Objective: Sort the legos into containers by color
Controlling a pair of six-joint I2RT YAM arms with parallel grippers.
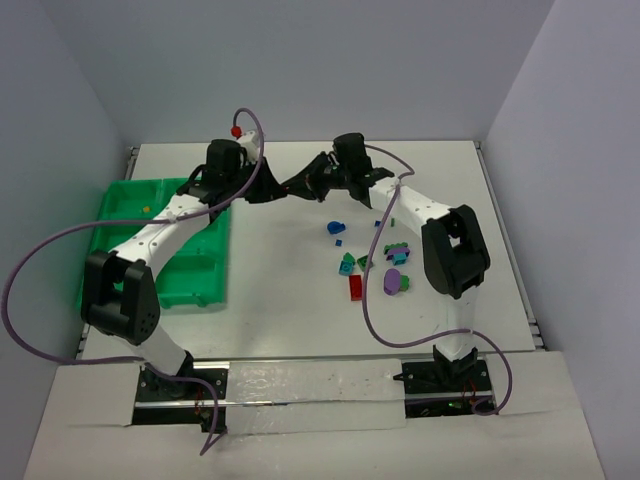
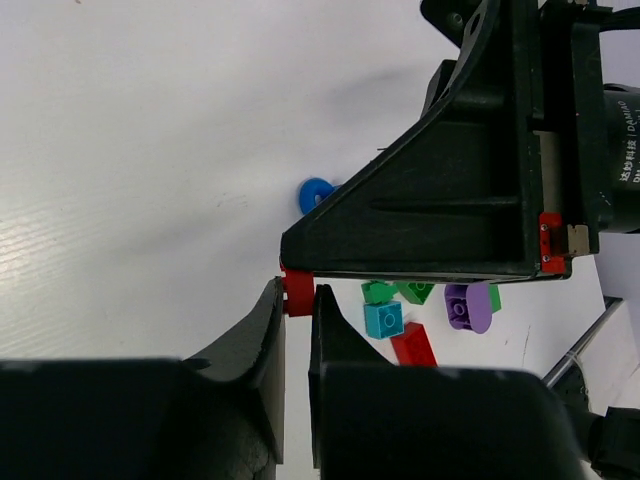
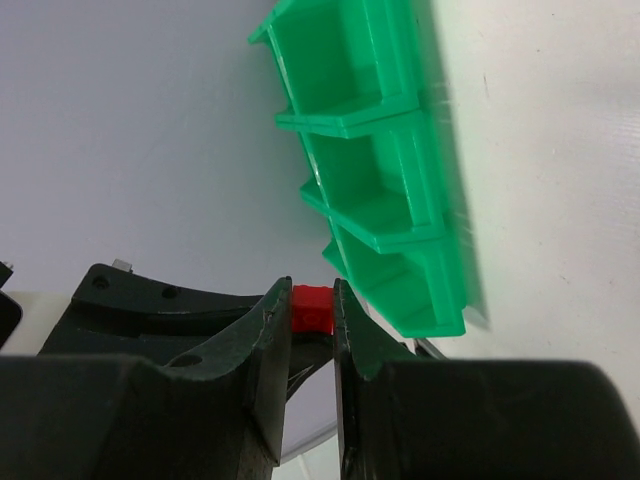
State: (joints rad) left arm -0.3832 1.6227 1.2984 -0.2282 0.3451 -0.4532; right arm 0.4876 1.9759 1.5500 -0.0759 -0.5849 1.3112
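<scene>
Your left gripper (image 2: pixel 298 306) is clamped on a small red plastic brick (image 2: pixel 298 290), its two black fingers pinching the piece right at their tips. In the left wrist view the brick sits just under the edge of the other arm's finger.

In the overhead view, the bright green plastic tray (image 1: pixel 210 285), with its rectangular compartments, lies at the left side of the white table (image 1: pixel 280 310). Your left arm reaches across it toward the far middle of the table. There, just right of the tray's far corner, the two grippers meet tip to tip.

Your right gripper (image 3: pixel 312 305) is closed on that same red brick — its wrist view shows the brick squeezed between both fingers, with the tray's walled compartments beyond.

Further right, loose pieces lie scattered on the table beside your right arm, all well apart from both grippers:
- a blue rounded piece (image 1: pixel 335 228)
- a teal brick (image 1: pixel 347 264)
- a green piece (image 1: pixel 364 262) just beside the teal one
- a longer red brick (image 1: pixel 356 288)
- a purple piece (image 1: pixel 397 281)
</scene>
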